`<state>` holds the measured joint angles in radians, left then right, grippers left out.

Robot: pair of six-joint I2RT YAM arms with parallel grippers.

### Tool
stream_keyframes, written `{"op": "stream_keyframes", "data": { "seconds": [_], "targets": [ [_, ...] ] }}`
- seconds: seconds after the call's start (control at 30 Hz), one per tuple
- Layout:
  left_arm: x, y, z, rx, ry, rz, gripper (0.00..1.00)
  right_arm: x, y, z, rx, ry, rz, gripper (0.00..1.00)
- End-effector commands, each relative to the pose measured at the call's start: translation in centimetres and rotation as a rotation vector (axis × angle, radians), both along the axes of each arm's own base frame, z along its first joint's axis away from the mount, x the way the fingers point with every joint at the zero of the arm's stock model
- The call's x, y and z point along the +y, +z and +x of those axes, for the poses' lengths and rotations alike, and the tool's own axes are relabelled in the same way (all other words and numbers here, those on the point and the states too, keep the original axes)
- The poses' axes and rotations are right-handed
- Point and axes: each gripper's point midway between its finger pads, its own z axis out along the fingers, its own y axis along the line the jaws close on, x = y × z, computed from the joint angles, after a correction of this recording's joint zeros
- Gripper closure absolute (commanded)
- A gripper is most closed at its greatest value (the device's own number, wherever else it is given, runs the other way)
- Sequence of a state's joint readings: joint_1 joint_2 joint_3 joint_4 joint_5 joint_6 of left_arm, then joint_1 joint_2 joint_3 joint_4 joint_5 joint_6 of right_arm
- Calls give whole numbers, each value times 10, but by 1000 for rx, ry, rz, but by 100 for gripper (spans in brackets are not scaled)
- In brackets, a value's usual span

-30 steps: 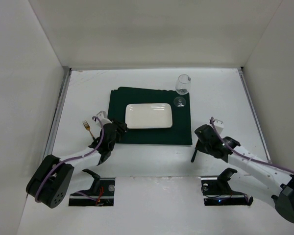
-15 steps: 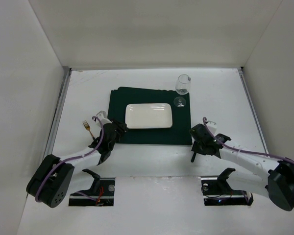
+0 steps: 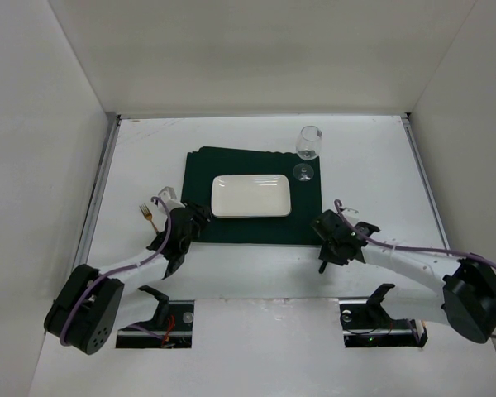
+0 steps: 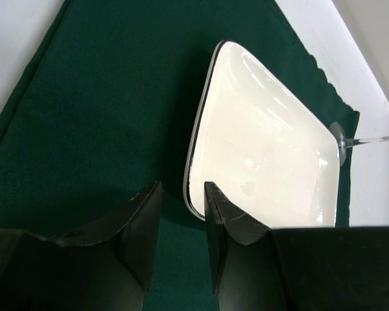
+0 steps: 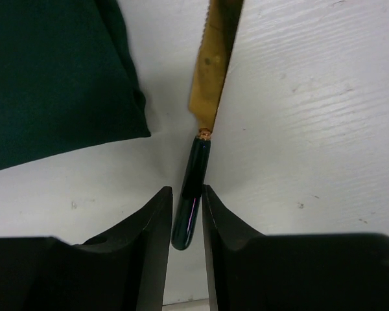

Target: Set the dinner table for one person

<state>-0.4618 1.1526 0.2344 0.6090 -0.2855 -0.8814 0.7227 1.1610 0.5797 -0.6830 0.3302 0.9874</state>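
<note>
Right gripper (image 5: 187, 197) open around the knife (image 5: 214, 71) handle (blade gold); left gripper (image 4: 182, 194) slightly apart.

1 fixed camera high behind the near edge looks down over the matte white dinner table (image 3: 380, 165). 2 wrist cameras sit close: left facing the white rectangular plate (image 4: 266, 142) on the dark green cloth placemat (image 4: 104, 97), right the gold-bladed knife (image 5: 207, 97); overhead shares all 3.

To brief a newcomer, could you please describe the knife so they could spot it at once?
Start at the dark green placemat in the middle of the white table. Just off its near right corner lies the knife, its handle between the fingers of the right gripper. Only it has a gold serrated blade and dark handle.
</note>
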Motion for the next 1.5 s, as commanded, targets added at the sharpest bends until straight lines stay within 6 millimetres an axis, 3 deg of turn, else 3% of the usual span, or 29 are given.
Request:
{"op": "stream_keyframes", "data": {
  "seconds": [0.0, 0.13, 0.23, 0.4, 0.63, 0.8, 0.9, 1.03, 1.47],
  "targets": [
    [3, 14, 2, -52, 13, -40, 70, 19, 13, 0, 19, 25, 49, 70],
    [7, 15, 2, -54, 19, -47, 70, 24, 8, -5, 46, 42, 57, 68],
    [10, 15, 2, -55, 30, -46, 70, 33, 8, -11, 62, 48, 86, 60],
    [11, 16, 2, -58, 32, -51, 70, 43, -2, -27, 106, 52, 105, 64],
    [12, 14, 2, -51, 36, -48, 70, 42, -4, -18, 65, 3, 99, 65],
    [11, 14, 2, -51, 31, -48, 70, 34, 2, -20, 26, -61, 120, 50],
    [9, 15, 2, -54, 26, -49, 70, 32, 8, -15, -19, -95, 158, 52],
    [9, 16, 2, -56, 25, -52, 70, 22, 15, -4, -70, -174, 145, 65],
    [9, 14, 1, -51, 25, -49, 70, 17, 2, 8, -45, -196, 93, 67]
  ]
}}
